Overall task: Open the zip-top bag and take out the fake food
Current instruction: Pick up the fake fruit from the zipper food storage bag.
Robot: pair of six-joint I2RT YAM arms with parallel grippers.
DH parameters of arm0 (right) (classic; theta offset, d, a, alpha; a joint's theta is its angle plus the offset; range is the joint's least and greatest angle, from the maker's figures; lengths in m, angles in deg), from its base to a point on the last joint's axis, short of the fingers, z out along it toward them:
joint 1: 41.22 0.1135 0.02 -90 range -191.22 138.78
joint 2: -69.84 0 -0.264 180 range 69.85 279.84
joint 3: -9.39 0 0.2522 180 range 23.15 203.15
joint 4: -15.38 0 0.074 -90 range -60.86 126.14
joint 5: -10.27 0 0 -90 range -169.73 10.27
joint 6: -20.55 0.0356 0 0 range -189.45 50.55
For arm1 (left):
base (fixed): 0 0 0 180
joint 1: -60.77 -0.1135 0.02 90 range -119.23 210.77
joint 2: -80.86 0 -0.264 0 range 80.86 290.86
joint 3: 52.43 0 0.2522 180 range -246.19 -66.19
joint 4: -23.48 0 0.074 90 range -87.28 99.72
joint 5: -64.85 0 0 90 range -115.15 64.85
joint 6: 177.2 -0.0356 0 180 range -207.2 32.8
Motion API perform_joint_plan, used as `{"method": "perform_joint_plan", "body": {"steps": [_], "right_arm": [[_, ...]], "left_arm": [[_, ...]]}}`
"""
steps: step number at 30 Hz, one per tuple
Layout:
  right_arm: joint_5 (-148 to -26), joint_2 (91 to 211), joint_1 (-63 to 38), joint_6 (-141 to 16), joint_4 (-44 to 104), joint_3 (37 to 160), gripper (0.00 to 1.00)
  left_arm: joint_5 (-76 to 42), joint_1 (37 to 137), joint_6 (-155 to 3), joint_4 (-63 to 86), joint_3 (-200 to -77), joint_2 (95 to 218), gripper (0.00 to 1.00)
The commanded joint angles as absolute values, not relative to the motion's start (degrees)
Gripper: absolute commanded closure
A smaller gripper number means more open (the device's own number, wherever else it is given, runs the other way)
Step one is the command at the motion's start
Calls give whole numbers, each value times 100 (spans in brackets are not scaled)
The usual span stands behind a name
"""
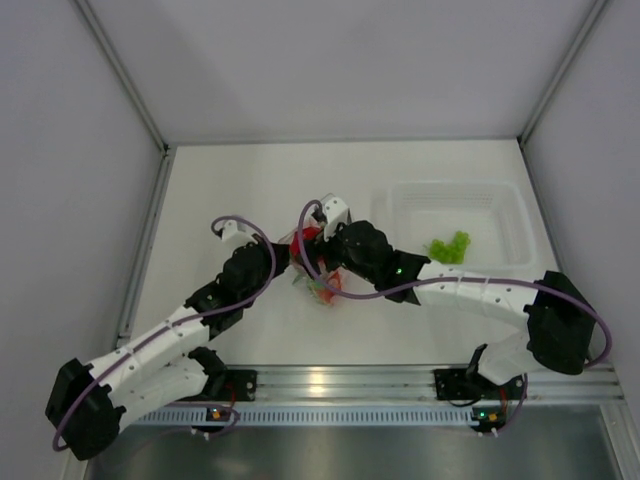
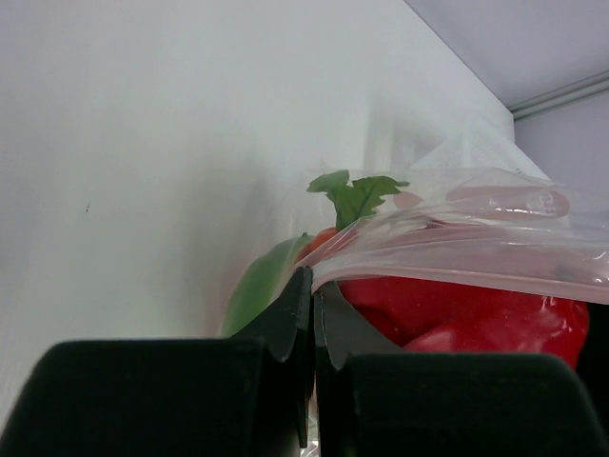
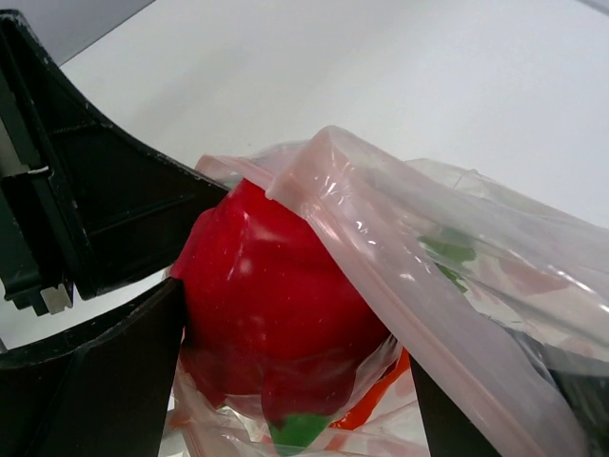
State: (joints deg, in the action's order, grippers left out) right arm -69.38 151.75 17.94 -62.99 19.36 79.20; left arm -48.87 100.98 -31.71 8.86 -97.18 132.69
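The zip-top bag (image 1: 322, 285) is held up crumpled above mid-table between both arms, its pinkish zip strip (image 2: 476, 252) pulled up. My left gripper (image 2: 312, 281) is shut on the bag's edge beside the strip. A red fake food piece with a green tip (image 3: 276, 286) sticks halfway out of the bag's mouth. My right gripper (image 3: 295, 333) stands wide around this piece, a finger on each side, closed on it through the plastic. A green leaf (image 2: 357, 195), a smooth green piece (image 2: 262, 286) and an orange piece (image 3: 381, 405) show inside the bag.
A rigid clear tub (image 1: 500, 205) stands at the right of the table with green leafy pieces (image 1: 449, 247) in it. White walls close in the table on the left, back and right. The metal rail (image 1: 330, 380) runs along the near edge.
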Motion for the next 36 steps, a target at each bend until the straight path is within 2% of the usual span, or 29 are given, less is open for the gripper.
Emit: {"method": "perform_joint_plan", "body": {"steps": [1, 3, 5, 9, 16, 19, 22, 27, 31, 36], "right_arm": [[-6516, 14851, 1925, -5469, 392, 8661, 100], [-6017, 14789, 1925, -5311, 304, 8521, 100], [-6057, 14763, 1916, -5510, -99, 8363, 100], [-7134, 15122, 1916, -5863, 277, 8634, 100], [-8658, 15510, 1908, -6698, 557, 8406, 100], [-9254, 15449, 1864, -7232, 1040, 8179, 100], [-9675, 15378, 1829, -7427, 1208, 8037, 100], [-10661, 15027, 1811, -7745, 955, 7668, 100], [-10768, 14711, 1785, -7763, 359, 7360, 100], [-10233, 14394, 1715, -7412, -617, 6886, 100]], "left_arm": [[-5064, 10208, -2761, 866, -9187, 13245, 100], [-5046, 10261, -2682, 910, -9046, 13210, 100], [-4950, 10305, -2673, 1104, -9001, 13183, 100], [-4879, 10366, -2839, 1139, -9063, 13210, 100], [-5317, 10340, -3033, 736, -9370, 13438, 100], [-5973, 10288, -2998, 384, -9659, 13342, 100], [-6153, 10209, -3059, 348, -9783, 13254, 100], [-5935, 9910, -3217, 242, -10187, 13595, 100], [-5495, 9681, -3349, 234, -10363, 13939, 100], [-4969, 9611, -3350, 251, -10416, 14299, 100]]}}
